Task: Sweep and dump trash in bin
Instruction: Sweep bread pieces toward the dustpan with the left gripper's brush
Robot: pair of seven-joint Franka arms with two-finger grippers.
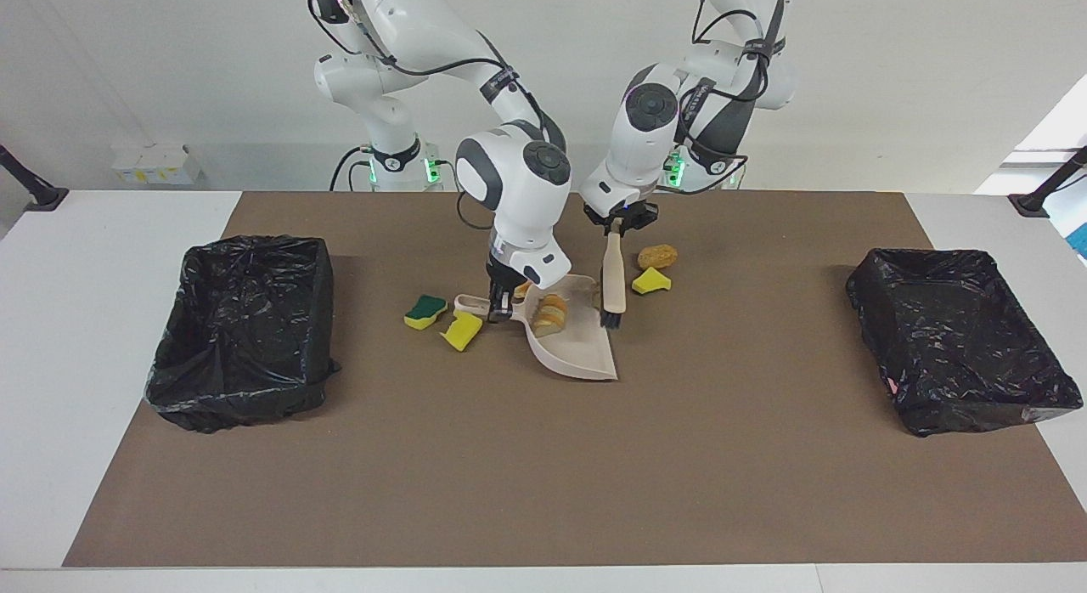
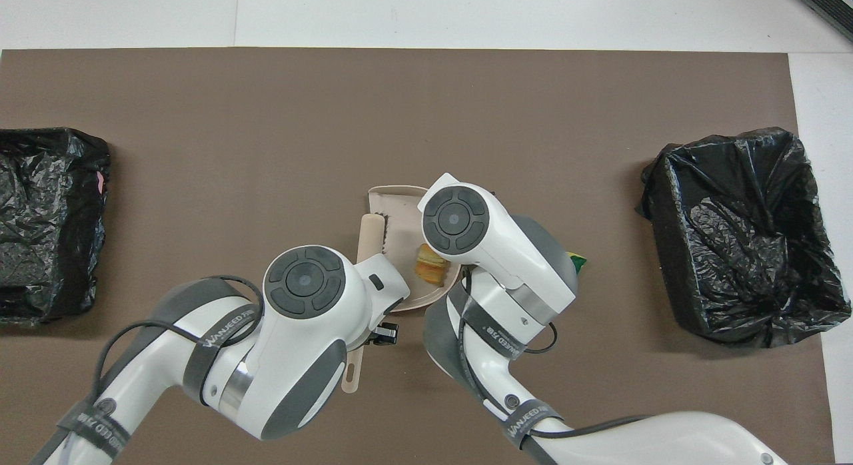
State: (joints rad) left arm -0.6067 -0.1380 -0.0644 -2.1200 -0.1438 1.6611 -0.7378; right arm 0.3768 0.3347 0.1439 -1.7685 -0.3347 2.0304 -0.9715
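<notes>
From across the bench [image 1: 543,491], the right gripper [image 1: 501,308] has its fingers pinching the handle of the beige dustpan [image 1: 577,347], whose mouth opens sideways, toward the left arm's end. Two golden bread pieces [image 1: 550,314] lie in the pan just beside those fingers. The left gripper [image 1: 616,228] has its fingers pinched on the top of the brush [image 1: 613,279], which hangs nearly upright, its black bristles just at the pan's side edge. Below those fingers, toward the left arm's end, sit a brown bread bit [image 1: 658,256] and a yellow sponge chunk [image 1: 651,280]. On the other flank of the right fingers lie a green-topped sponge [image 1: 425,311] and a yellow chunk [image 1: 461,330]; further bits I cannot make out. To sweep well, I would set the bristles down past the two loose bits and draw them into the pan mouth with the pan's lip flat on the bench. Both black-lined bins [image 1: 246,338] [image 1: 960,338] look empty of trash. From above, the arms cover their own fingers; the brush [image 2: 370,235] lies along the pan's [image 2: 400,212] edge, and the bread pieces [image 2: 430,268] sit deep in the pan. The bins [image 2: 740,232] [image 2: 46,218] show only crumpled liner.
</notes>
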